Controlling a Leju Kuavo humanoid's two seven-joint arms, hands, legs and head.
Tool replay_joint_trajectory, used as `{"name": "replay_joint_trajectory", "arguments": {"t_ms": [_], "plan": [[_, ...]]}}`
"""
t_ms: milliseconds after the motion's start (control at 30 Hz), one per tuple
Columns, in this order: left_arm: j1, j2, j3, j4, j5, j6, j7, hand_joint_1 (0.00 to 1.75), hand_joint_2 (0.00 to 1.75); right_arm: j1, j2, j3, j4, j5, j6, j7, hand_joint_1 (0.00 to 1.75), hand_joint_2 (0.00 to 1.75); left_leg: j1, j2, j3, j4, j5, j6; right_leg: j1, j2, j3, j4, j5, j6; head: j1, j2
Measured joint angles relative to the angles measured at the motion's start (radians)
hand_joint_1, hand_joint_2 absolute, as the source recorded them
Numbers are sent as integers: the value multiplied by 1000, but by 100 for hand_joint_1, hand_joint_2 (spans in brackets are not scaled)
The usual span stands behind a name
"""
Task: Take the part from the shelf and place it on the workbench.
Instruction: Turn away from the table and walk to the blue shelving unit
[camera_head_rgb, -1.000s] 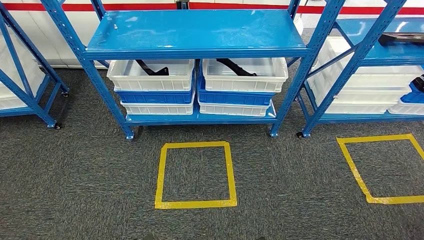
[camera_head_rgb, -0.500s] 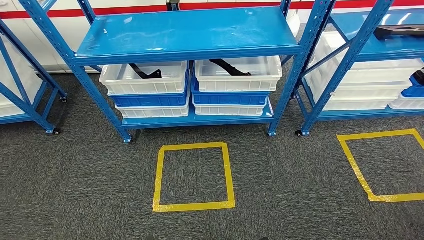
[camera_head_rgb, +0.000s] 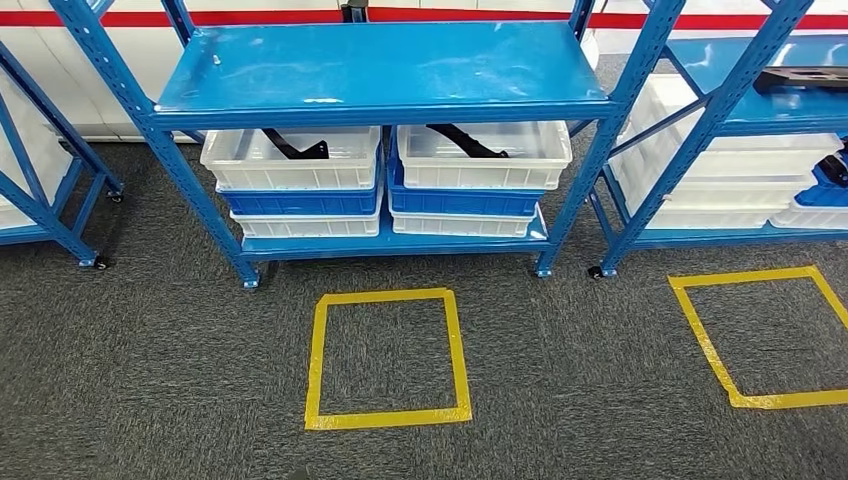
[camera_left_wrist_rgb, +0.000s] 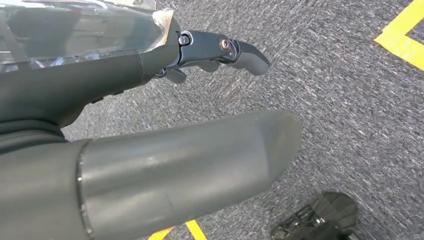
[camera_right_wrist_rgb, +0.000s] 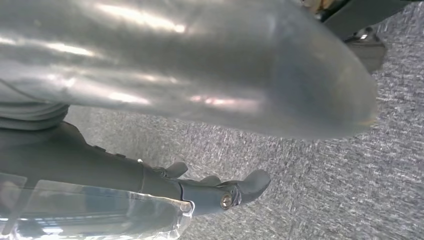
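Note:
Two black parts lie in white bins on the blue shelf's (camera_head_rgb: 380, 105) lower level. One black part (camera_head_rgb: 296, 149) is in the left bin (camera_head_rgb: 290, 170), the other black part (camera_head_rgb: 462, 139) in the right bin (camera_head_rgb: 485, 165). Both bins stand on stacked blue and white bins. My left hand (camera_left_wrist_rgb: 100, 95) hangs over the grey carpet, thumb and fingers (camera_left_wrist_rgb: 235, 50) apart, holding nothing. My right hand (camera_right_wrist_rgb: 125, 182) hangs the same way over the carpet, its fingers (camera_right_wrist_rgb: 245, 187) spread and empty.
A yellow tape square (camera_head_rgb: 386, 415) marks the carpet in front of the shelf, and a second yellow square (camera_head_rgb: 700, 345) lies to the right. Another blue shelf (camera_head_rgb: 690, 150) at the right carries white bins and a black part (camera_head_rgb: 805, 77). A third shelf frame (camera_head_rgb: 50, 215) stands at the left.
The whole picture has shifted slightly, so my camera has moved; the shelf and tape squares sit a little further left. Nothing on the shelf has moved.

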Motion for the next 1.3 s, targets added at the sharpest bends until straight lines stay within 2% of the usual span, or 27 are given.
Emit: {"name": "replay_joint_trajectory", "arguments": {"t_ms": [67, 100, 133, 167, 200, 267, 333, 400, 433, 467, 500, 567, 600, 633, 733, 833, 867, 967, 1000, 1033, 1067, 1100, 1133, 1167, 1200, 1233, 1300], "plan": [[0, -1, 0, 0, 0, 0, 1, 0, 0, 0, -1, -5, 0, 4, 0, 0, 0, 0, 0, -1, 14, 1, -12, -8, -3, -6, 59, -138, 65, 16, 1, 0], [-1, -2, -1, 0, 0, 0, 1, 0, 0, -1, -2, -8, 0, 7, 0, 0, 0, 0, -2, -1, 19, 3, -19, -13, -3, -8, 88, -197, 87, 15, 1, 0], [-1, -2, -1, 0, 0, 0, 1, 0, 0, -1, -1, -10, 0, 9, 0, -1, 0, 0, -5, -1, 22, 4, -25, -18, -2, -10, 107, -234, 99, 10, 0, 0], [-1, -2, -1, 0, 0, 0, 1, 0, 0, -1, -1, -13, 0, 10, 0, -1, 0, 0, -8, -1, 24, 4, -29, -22, 0, -10, 114, -246, 101, 1, 0, 0], [-2, -2, -2, 0, -1, 0, 1, 0, 0, -1, -1, -16, 0, 12, 0, -1, 0, 0, -8, -1, 26, 3, -32, -25, 1, -9, 117, -247, 99, -9, -1, 0], [-3, -3, -4, -1, -2, 0, 1, 0, 0, 1, -1, -23, 0, 12, 0, -3, 0, 0, -4, -1, 24, 12, -42, -34, -4, -7, 122, -248, 95, -22, -2, 0], [-4, -4, -6, -1, -3, 0, 1, 0, 0, 0, -1, -28, -1, 13, 0, -5, 0, 0, 1, -2, -9, 82, -77, -45, -12, -6, 132, -250, 89, -36, -3, 0], [-4, -4, -8, -1, -4, 0, 1, 0, 0, 0, -1, -31, -1, 13, 0, -6, 0, 0, 3, -2, -84, 217, -127, -52, -11, -6, 141, -250, 81, -46, -4, 0], [-3, -4, -8, -1, -4, 0, 1, 0, 0, 1, 0, -33, -1, 13, 0, -6, 0, 0, 5, -2, -122, 273, -138, -55, -10, -6, 144, -250, 78, -49, -4, 0], [-2, -4, -8, -1, -4, 0, 1, 0, 0, 1, 0, -35, -1, 13, 0, -6, 0, 0, 6, -1, -147, 297, -129, -56, -10, -4, 149, -250, 74, -50, -4, 0], [-1, -4, -8, -1, -5, 0, 1, 0, 0, 2, 0, -37, -1, 13, 0, -6, 0, 0, 8, -1, -153, 283, -100, -55, -11, -2, 155, -250, 70, -50, -4, 0], [-2, -3, -9, -2, -5, 0, 1, 0, 0, 3, 1, -38, -1, 13, 0, -6, 0, 0, 10, -1, -115, 165, -11, -50, -12, 3, 169, -250, 60, -45, -4, 0], [-2, -2, -9, -2, -6, 0, 1, 0, 0, 3, 1, -39, -1, 13, 0, -6, 0, 0, 10, -1, -91, 107, 20, -48, -12, 4, 172, -251, 56, -42, -4, 0], [-3, -2, -10, -2, -6, -1, 2, 0, 0, 3, 2, -41, -1, 13, 0, -6, 0, 0, 9, -2, -71, 61, 33, -45, -9, 5, 176, -250, 51, -37, -4, 0], [-6, -3, -15, -3, -9, -4, 3, 0, 0, 2, 2, -45, -1, 14, 0, -6, 0, 0, 0, -3, -52, 30, 20, -37, -3, 5, 174, -254, 43, -20, -4, 0], [-8, -5, -18, -4, -10, -6, 4, 0, 0, 2, 3, -50, -3, 16, -1, -6, 0, 0, 0, -4, -37, 16, 20, -17, -3, 2, 176, -240, 30, -6, -3, 0], [-9, -5, -18, -4, -11, -6, 5, 0, 0, 2, 3, -52, -3, 16, -2, -6, 0, 0, 2, -3, -29, 10, 20, -10, -2, 1, 159, -203, 15, -6, -2, 0], [-11, -8, -19, -4, -12, -7, 5, 0, 0, 5, 3, -54, -3, 16, -2, -6, 0, 0, -1, -2, -17, 6, 12, 4, -1, 0, 42, -11, -45, -11, 0, 0], [-10, -8, -19, -4, -12, -8, 5, 0, 0, 8, 2, -56, -3, 17, -2, -6, 0, 0, -3, -3, -14, 6, 8, 5, -1, 0, 13, 25, -47, -9, 0, 0], [-10, -8, -19, -4, -13, -8, 6, 0, 0, 10, 2, -57, -3, 17, -2, -7, 0, 0, -4, -5, -8, 6, 3, 6, -1, 0, 3, 22, -32, -3, 0, 0], [-9, -9, -19, -4, -14, -9, 6, 0, 0, 10, 2, -59, -3, 18, -2, -7, 0, 0, -4, -6, -1, 6, -3, 4, -1, -1, 15, -22, -1, 4, 0, 0], [-9, -9, -19, -4, -15, -9, 6, 0, 0, 10, 2, -59, -3, 19, -2, -7, 0, 0, -4, -7, 8, 6, -9, 2, -1, -2, 41, -94, 38, 10, 0, 0], [-10, -10, -19, -4, -16, -9, 6, 0, 0, 10, 2, -60, -3, 20, -2, -7, 0, 0, -6, -8, 15, 7, -17, -2, 1, -3, 71, -164, 72, 11, 0, 0], [-10, -11, -19, -4, -16, -9, 6, 0, 0, 9, 2, -60, -4, 22, -3, -8, 0, 0, -8, -8, 21, 7, -24, -7, 3, -4, 96, -217, 95, 7, 0, 0], [-11, -11, -19, -4, -17, -9, 6, 0, 0, 9, 2, -60, -4, 23, -3, -8, 0, 0, -10, -8, 24, 6, -31, -12, 6, -5, 111, -246, 105, 0, 0, 0], [-11, -12, -19, -4, -17, -9, 6, 0, 0, 9, 2, -61, -4, 26, -3, -8, 0, 0, -11, -8, 26, 5, -35, -17, 10, -5, 116, -252, 105, -8, -1, 0], [-12, -12, -20, -6, -17, -8, 7, 0, 0, 9, 2, -64, -4, 28, -3, -8, 0, 0, -9, -8, 31, 4, -43, -26, 4, -3, 123, -257, 101, -21, -1, 0]]}}
